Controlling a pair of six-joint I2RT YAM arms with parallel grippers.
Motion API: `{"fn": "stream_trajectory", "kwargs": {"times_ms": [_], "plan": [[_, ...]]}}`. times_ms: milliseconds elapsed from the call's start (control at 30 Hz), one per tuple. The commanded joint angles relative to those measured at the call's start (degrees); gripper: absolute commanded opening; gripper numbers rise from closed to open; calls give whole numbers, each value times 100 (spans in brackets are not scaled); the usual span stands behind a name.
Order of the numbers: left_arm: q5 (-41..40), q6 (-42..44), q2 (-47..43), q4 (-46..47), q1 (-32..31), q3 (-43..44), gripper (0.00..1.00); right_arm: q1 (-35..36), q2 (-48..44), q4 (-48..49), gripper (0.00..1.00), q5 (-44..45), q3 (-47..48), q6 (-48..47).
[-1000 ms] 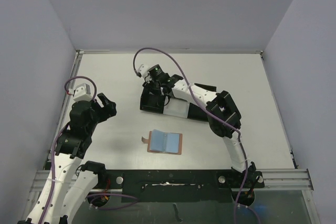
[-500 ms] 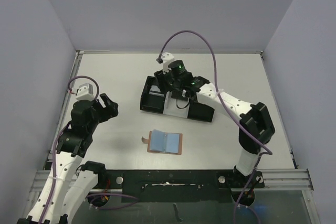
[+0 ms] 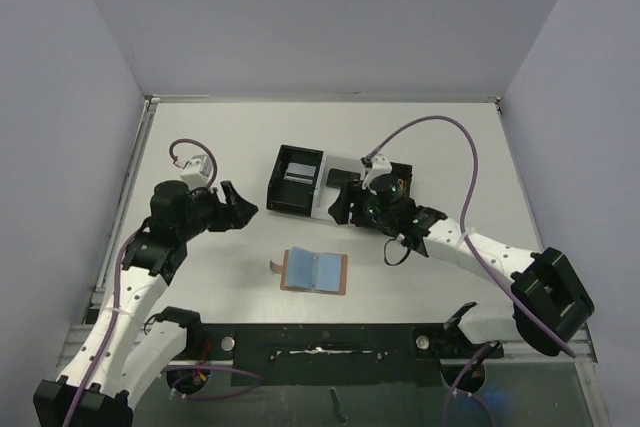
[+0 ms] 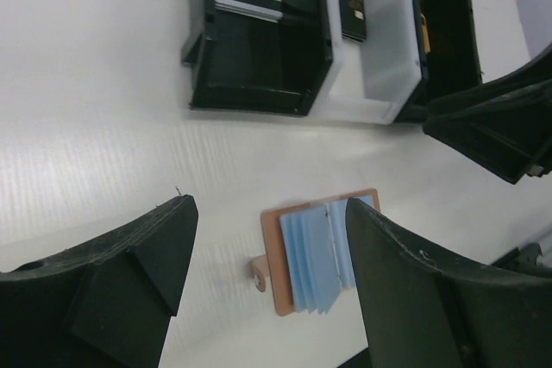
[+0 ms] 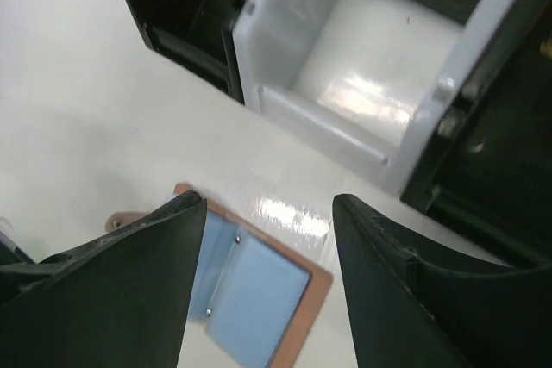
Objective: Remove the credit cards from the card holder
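My left gripper (image 3: 237, 209) hangs wide and empty, left of the card holder (image 3: 315, 271), which lies open, blue side up, near centre. Farther off, the tray (image 3: 272, 190) has the silver-grey card (image 3: 298, 171) in its left compartment, the black card (image 3: 343, 177) in the middle and the gold card (image 4: 423, 34) on the right. My right gripper (image 3: 345, 209), spread and empty, hovers at the tray's near edge.

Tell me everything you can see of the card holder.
The card holder is a small tan-brown bifold, leather by its look, lying open and flat on the table, light blue lining up. Layered blue pockets flank the centre fold; no card shows in them. A little tab sticks out of its left edge in the top view. It lies on the near side of the tray, apart from it; only the table touches it.
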Motion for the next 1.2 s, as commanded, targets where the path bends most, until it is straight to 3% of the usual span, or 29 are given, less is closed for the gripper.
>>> {"fn": "stream_trajectory", "kwargs": {"times_ms": [0,167,400,667,1167], "plan": [[1015,172,236,634,-321,28,68,55,-737,1079,61,-199,-709,1043],[450,-186,567,574,-1177,9,67,255,-1119,1308,59,-212,-1480,1605],[-211,-1153,875,1370,-2401,-769,63,733,-1180,2248,52,-324,-2337,2060],[-180,-1056,1536,1341,-2577,-579,58,922,-898,2098,46,-155,-2400,2463],[-363,-945,2431,1216,-2826,-497,40,1026,-533,1647,45,-129,-2494,2876]]}}
